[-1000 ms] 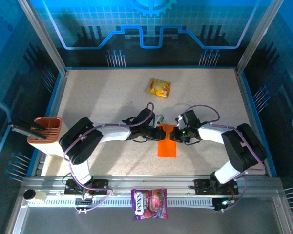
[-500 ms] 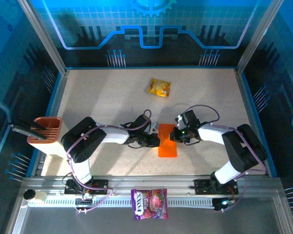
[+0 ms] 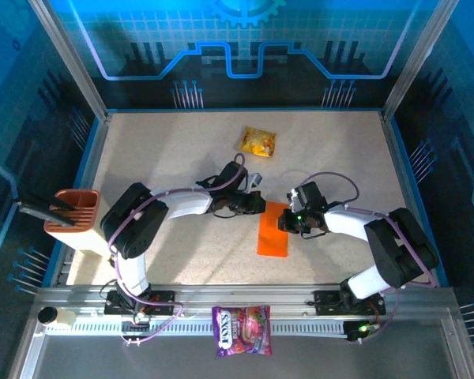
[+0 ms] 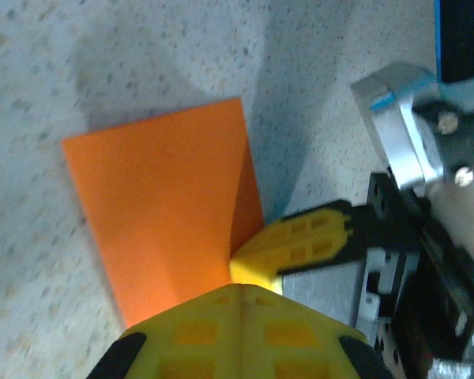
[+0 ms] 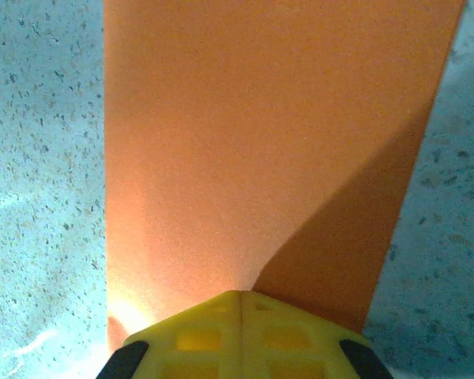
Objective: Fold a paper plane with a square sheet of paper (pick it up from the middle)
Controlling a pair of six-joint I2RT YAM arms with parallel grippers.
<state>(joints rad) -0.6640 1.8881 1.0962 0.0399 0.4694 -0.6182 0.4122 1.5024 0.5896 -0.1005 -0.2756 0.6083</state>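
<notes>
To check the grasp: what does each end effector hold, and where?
Left end effector holds nothing, right end effector pinches the orange paper on the right side.

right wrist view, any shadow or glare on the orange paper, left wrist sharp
Right wrist: a dark wedge of shade crosses the lower right of the plain bright-orange paper sheet, a washed-out glow lower left. Left wrist: the yellow left gripper is blurred.
</notes>
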